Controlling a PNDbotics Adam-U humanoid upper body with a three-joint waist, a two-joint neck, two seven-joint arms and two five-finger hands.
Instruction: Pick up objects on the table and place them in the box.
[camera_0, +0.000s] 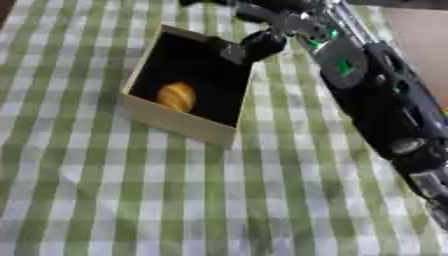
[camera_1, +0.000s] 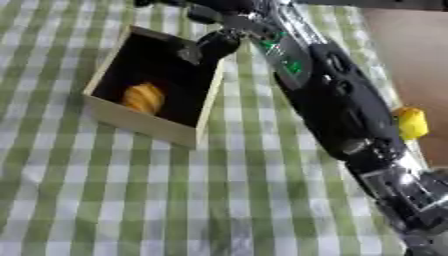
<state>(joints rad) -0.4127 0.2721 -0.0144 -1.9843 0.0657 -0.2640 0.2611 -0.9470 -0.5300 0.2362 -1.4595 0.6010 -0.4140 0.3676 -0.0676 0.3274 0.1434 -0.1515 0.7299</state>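
Observation:
An open cardboard box with a dark inside lies on the green-and-white checked cloth at the upper left. A rounded orange-yellow thing rests inside it, near the front wall. My right arm comes in from the lower right and reaches up across the cloth. Its black hand hangs over the box's far right corner, at the rim. What it holds, if anything, is hidden. A small yellow thing lies on the cloth at the right, just beyond the forearm.
My right forearm crosses the right side of the table from the lower corner. Bare brown floor shows past the table's right edge. Checked cloth fills the front and left.

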